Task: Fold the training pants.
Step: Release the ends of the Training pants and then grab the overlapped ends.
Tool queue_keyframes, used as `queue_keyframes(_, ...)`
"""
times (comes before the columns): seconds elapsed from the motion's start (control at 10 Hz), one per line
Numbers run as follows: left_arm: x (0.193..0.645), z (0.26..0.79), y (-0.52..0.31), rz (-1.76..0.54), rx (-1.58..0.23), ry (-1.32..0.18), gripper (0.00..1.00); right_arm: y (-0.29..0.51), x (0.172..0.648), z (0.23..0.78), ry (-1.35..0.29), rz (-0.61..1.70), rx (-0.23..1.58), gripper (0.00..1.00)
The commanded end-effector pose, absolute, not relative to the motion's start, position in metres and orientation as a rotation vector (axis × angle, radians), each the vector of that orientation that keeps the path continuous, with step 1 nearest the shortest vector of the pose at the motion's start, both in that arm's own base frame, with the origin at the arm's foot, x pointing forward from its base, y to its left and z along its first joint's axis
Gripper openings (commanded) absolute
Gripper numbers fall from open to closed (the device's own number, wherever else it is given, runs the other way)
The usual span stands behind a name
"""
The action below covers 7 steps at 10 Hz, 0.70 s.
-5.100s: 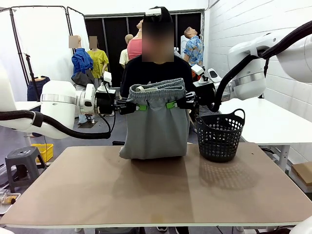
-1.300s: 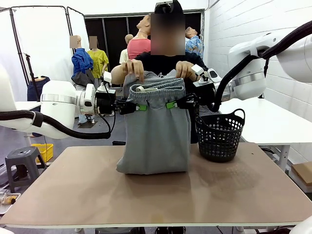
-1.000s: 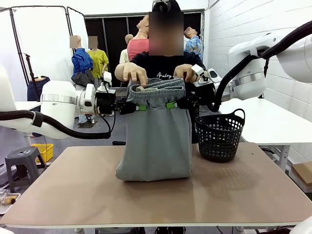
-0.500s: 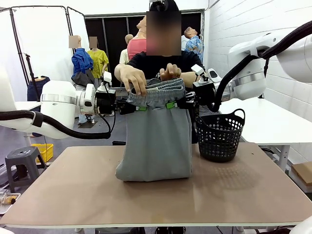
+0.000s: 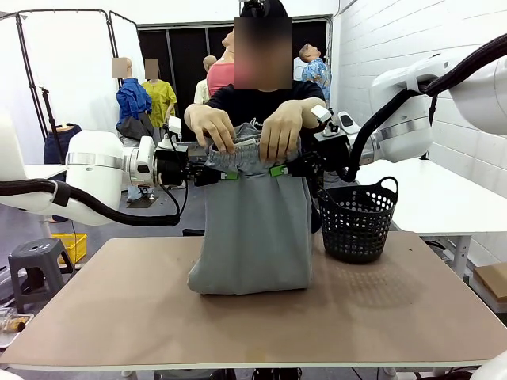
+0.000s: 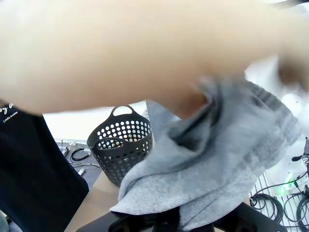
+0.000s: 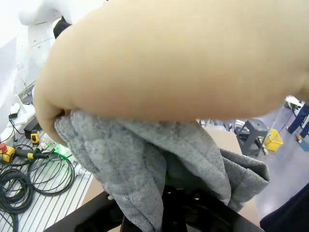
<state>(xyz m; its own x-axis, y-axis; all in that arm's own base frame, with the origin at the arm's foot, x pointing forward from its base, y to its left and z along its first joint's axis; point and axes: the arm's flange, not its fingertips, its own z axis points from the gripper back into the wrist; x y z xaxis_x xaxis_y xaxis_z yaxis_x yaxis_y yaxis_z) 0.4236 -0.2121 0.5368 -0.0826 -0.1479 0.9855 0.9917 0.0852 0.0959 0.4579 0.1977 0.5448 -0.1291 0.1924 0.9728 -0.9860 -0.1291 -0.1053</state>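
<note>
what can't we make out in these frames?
- Front view: the person's hands cover parts of the waistband of the training pants, so the drawstring is partly hidden.
- Left wrist view: an arm, close and blurred, blocks the top. Fabric drapes over the left hand, hiding its fingertips.
- Right wrist view: the other arm and fabric likewise hide the right hand.
- Front view: the basket hides its inside behind its mesh wall.

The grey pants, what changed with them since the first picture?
The person's hands came over the top and took hold of the training pants at the waistband. The left gripper and right gripper stayed shut on them; the basket stayed put.
</note>
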Motion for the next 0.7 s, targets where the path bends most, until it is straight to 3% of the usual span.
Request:
queue_keyframes(0.0,0.4231,0.5383,-0.2134,-1.271,-0.994,-1.208,0.00,0.1990,0.4560,0.5447,-1.104,1.452,1.099,0.00)
queue_keyframes(0.6,0.4231,0.5383,-0.2134,-1.271,-0.994,-1.208,0.00,0.1990,0.4560,0.5447,-1.104,1.452,1.099,0.00)
